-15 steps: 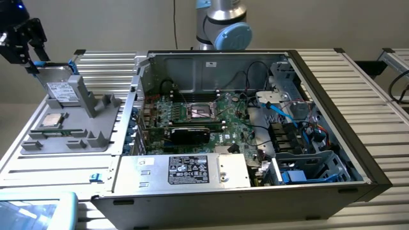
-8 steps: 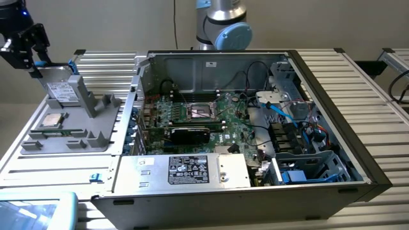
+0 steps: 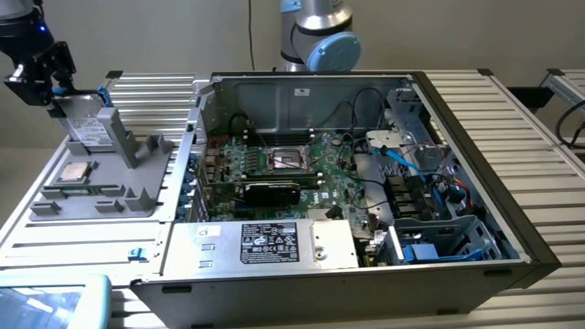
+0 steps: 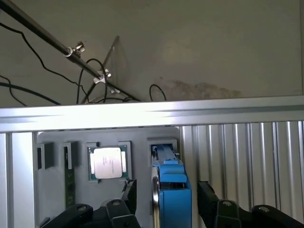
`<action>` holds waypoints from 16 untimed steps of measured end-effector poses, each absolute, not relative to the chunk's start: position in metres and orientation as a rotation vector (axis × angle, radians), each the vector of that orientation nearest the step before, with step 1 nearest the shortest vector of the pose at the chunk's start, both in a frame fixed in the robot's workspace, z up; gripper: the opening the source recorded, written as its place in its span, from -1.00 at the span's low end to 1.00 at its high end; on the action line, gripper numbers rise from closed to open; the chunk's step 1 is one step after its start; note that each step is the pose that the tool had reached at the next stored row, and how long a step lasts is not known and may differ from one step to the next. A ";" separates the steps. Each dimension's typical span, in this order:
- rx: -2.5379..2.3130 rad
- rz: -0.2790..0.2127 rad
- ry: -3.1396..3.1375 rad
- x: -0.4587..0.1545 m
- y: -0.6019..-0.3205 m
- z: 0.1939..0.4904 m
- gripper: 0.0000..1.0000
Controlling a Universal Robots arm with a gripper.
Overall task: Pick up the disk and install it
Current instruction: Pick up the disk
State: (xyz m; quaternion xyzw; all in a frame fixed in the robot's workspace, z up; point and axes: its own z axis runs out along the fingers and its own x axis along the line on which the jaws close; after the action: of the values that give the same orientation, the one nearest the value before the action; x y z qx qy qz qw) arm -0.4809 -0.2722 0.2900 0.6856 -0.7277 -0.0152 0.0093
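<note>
End effector [image 4: 166, 190]: open | disk [image 3: 92, 128]: upright between its fingers, slotted in gray holder [image 3: 137, 195] | chip [image 4: 108, 162]: just beside

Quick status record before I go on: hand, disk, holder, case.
hand: open, fingers either side of the disk, gaps visible, not gripping
disk: standing on edge in the gray holder
processor chip: lying flat in the holder, beside the disk
computer case: open, at the exterior view's right of the holder
task state: disk not yet lifted or installed
</note>
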 end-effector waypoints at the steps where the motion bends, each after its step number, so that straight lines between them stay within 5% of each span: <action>1: 2.141 -0.048 -2.273 -0.481 -0.272 0.290 0.25; 16: 2.141 -0.045 -2.272 -0.482 -0.266 0.282 0.25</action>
State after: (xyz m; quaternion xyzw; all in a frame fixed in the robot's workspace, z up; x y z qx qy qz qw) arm -0.4817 -0.2662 0.2824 0.6857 -0.7277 -0.0145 0.0099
